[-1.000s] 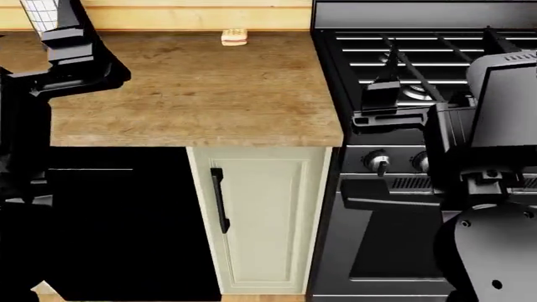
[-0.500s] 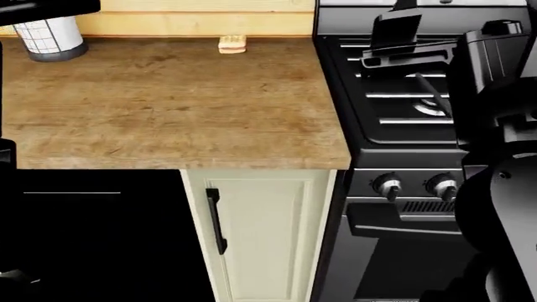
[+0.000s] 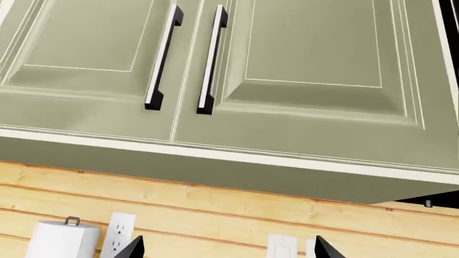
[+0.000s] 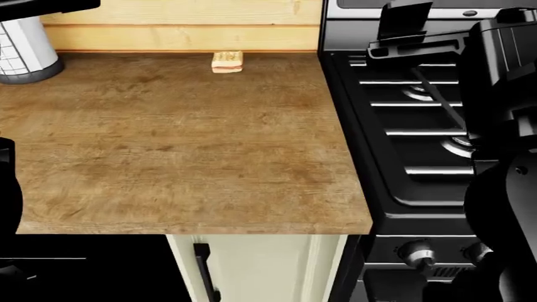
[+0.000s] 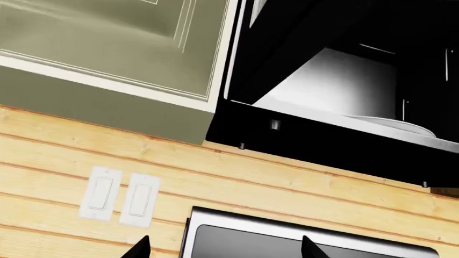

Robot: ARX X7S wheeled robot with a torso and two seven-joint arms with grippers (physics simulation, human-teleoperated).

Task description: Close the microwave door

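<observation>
The left gripper (image 3: pixel 225 248) shows only two dark fingertips set wide apart, holding nothing, aimed at the pale green wall cabinets (image 3: pixel 215 80) and the plank wall below them, where a paper towel roll (image 3: pixel 63 240) and an outlet (image 3: pixel 118 234) sit. In the head view a white holder (image 4: pixel 21 44) stands at the wooden counter's (image 4: pixel 176 145) back left corner and a small sandwich (image 4: pixel 227 61) at its back edge. The stove (image 4: pixel 411 126) adjoins the counter's right edge. The right gripper (image 5: pixel 222 248), fingertips also spread and empty, points up toward the microwave (image 5: pixel 337 91), mounted right of the cabinets and directly beside them; its cavity is open, with a white plate (image 5: pixel 394 124) inside.
</observation>
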